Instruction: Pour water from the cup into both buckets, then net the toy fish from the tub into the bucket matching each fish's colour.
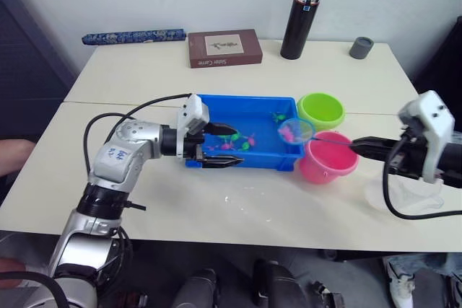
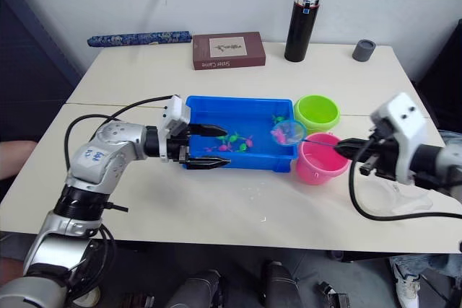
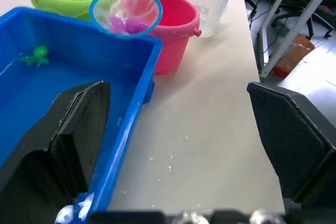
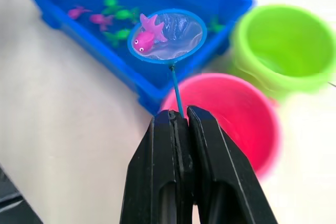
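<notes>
Both head views look down and forward over the table (image 1: 289, 214), while each wrist camera peers closely along its own gripper, left (image 3: 178, 129) and right (image 4: 181, 121), both sharing the net (image 4: 167, 35), tub (image 3: 79, 66) and buckets beyond the fingertips.

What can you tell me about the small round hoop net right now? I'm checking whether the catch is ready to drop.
The small round hoop net with a light blue rim has pale see-through mesh and a thin stick handle, pinched between the shut black fingers of the right gripper. A pink toy fish lies in the mesh. The hoop hangs over the corner of the bright blue plastic tub nearest the pink plastic bucket, not yet over the bucket's opening.
</notes>
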Tool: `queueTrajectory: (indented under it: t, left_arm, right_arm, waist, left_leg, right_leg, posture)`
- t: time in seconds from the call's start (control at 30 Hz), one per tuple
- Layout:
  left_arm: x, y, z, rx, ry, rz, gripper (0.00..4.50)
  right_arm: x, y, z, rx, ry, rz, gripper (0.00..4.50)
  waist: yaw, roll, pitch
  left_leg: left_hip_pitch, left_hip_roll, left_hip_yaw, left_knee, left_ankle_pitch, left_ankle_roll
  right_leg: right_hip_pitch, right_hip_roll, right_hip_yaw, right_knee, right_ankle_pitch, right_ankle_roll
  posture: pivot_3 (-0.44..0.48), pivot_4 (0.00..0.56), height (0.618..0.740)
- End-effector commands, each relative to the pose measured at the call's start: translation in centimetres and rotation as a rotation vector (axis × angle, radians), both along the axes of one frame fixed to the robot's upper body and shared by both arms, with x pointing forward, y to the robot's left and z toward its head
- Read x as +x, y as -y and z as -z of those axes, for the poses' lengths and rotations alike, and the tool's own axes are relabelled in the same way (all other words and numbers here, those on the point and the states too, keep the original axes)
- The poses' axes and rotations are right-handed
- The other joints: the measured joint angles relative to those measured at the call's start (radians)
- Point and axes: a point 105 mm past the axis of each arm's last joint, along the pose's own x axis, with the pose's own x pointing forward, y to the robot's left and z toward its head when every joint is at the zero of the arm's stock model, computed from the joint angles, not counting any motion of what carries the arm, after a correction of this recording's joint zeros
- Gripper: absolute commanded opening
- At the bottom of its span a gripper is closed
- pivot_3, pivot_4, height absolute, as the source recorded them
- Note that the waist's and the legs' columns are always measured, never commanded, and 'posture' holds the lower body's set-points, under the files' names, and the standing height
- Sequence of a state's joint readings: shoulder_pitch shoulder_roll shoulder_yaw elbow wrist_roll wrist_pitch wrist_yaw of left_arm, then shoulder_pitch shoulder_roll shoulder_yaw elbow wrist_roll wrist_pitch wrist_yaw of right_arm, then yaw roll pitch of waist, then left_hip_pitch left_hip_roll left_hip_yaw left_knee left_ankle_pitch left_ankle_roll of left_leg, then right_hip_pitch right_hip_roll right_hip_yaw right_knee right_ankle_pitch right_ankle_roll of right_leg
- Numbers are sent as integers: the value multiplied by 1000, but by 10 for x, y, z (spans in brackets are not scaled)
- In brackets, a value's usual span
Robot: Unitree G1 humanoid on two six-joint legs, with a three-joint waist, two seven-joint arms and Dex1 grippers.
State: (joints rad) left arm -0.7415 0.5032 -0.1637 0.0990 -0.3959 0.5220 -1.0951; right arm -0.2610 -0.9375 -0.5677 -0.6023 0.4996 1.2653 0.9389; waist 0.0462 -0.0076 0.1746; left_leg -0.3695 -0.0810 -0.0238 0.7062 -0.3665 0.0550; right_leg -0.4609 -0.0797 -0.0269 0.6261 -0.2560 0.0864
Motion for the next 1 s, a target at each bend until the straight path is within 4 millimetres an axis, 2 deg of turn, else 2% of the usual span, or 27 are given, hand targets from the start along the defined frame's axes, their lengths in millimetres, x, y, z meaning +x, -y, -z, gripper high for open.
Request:
queueTrajectory:
  t: [0.03, 0.13, 0.27, 0.4, 0.5, 0.53, 0.6, 0.73, 0.83, 0.9, 1.0]
  left_arm:
    - [3, 13, -7, 2, 48, 73, 4482]
    - [7, 20, -8, 0, 56, 105, 4482]
    - [12, 32, -11, -6, 68, 146, 4482]
    - [17, 36, -14, -7, 80, 159, 4482]
    - [19, 37, -15, -10, 85, 164, 4482]
    - [20, 37, -16, -9, 88, 165, 4482]
    - [21, 38, -16, -9, 91, 167, 4482]
    - [23, 37, -18, -10, 98, 166, 4482]
    - [23, 38, -18, -12, 101, 162, 4482]
    - [23, 37, -18, -12, 103, 158, 4482]
    - [23, 34, -17, -13, 100, 143, 4482]
  right_arm:
    - [-18, 11, -13, -90, 126, 94, 0]
    - [-26, 16, -12, -185, 183, 138, 0]
    - [-33, 16, -10, -543, 351, 122, 0]
    - [-38, 11, 0, -959, 497, -21, 0]
    - [-41, 12, 6, -1199, 575, -148, 0]
    - [-42, 8, 11, -1286, 594, -244, 0]
    - [-45, 5, 16, -1335, 621, -328, 0]
    - [-41, 20, 5, -1416, 665, -292, 0]
    - [-41, 17, 10, -1400, 672, -338, 0]
    - [-38, 20, 3, -1417, 704, -316, 0]
    - [-35, 16, -1, -1304, 725, -274, 0]
  waist:
    - [4, 0, 0]
    - [6, 0, 0]
    - [5, 0, 0]
    - [3, 0, 0]
    - [0, -1, 0]
    - [0, 0, 0]
    - [0, -1, 0]
    - [0, -1, 0]
    - [1, -1, 0]
    - [0, -1, 0]
    - [-2, -1, 0]
  left_leg:
    - [0, 0, 0, 0, 0, 0]
    - [0, 0, 1, 0, 0, 0]
    - [0, -1, 2, 0, 0, 0]
    - [2, -1, 5, 0, 0, 0]
    - [2, -1, 6, 0, 1, 1]
    - [3, -1, 6, 0, 1, 1]
    - [4, -2, 7, 0, 1, 1]
    - [4, -1, 7, 0, 1, 1]
    - [4, -1, 6, 0, 1, 2]
    - [4, -1, 6, 0, 1, 2]
    - [4, -2, 6, 0, 1, 2]
  right_leg:
    - [0, 0, 0, 0, 0, 0]
    - [0, 0, 0, 0, 0, 0]
    - [0, 0, 2, 0, 0, 1]
    - [0, 1, 4, 1, 1, 1]
    - [0, 1, 6, 0, 1, 2]
    - [0, 1, 6, 0, 1, 2]
    - [1, 2, 7, 0, 1, 2]
    - [1, 2, 7, 0, 1, 2]
    - [1, 2, 7, 0, 1, 3]
    - [1, 2, 8, 0, 1, 3]
    - [1, 2, 8, 0, 1, 3]
  posture:
    - [0, 150, 740]
    - [0, 150, 740]
    - [0, 150, 740]
    - [0, 150, 740]
    - [0, 150, 740]
    - [0, 150, 740]
    - [0, 150, 740]
    - [0, 150, 740]
    - [0, 150, 740]
    - [0, 150, 740]
    - [0, 150, 740]
